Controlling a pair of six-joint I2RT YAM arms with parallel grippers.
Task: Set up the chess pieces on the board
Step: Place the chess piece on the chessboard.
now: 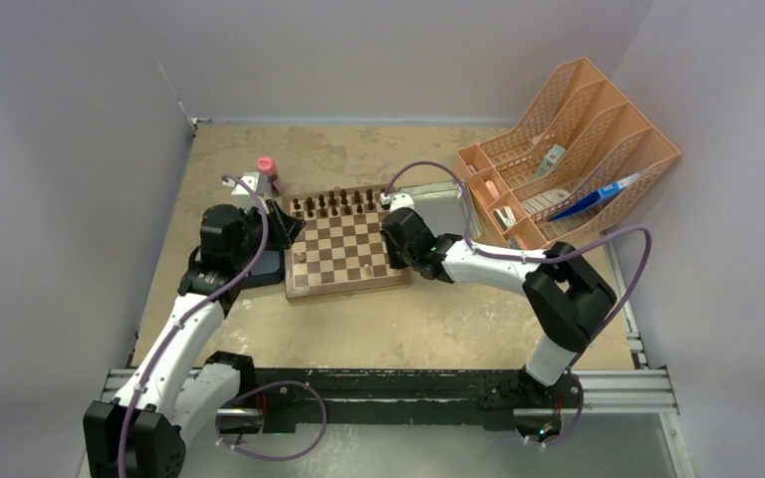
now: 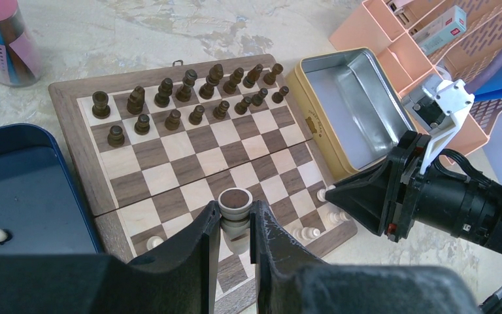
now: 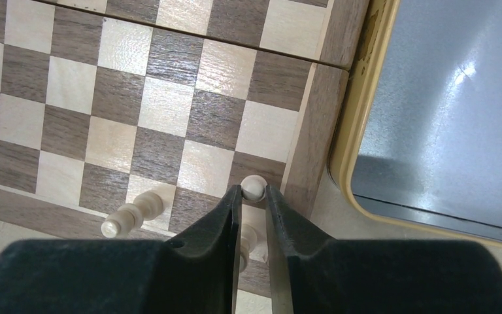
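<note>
Pinching a pale piece (image 2: 234, 208) in the left jaws high over the board's (image 2: 202, 140) near rows, long axis along the fingers, brown round end toward the wrist, probably to lower it straight onto a home square opposite the dark pieces (image 2: 189, 98) ranked on the far two rows. Hugging a pale pawn (image 3: 255, 188) with the right jaws, nearly together, at the near right corner by the tin (image 3: 431, 98), round head at the tips, likely for seating; cannot tell true grip from slack, nor its axis.
</note>
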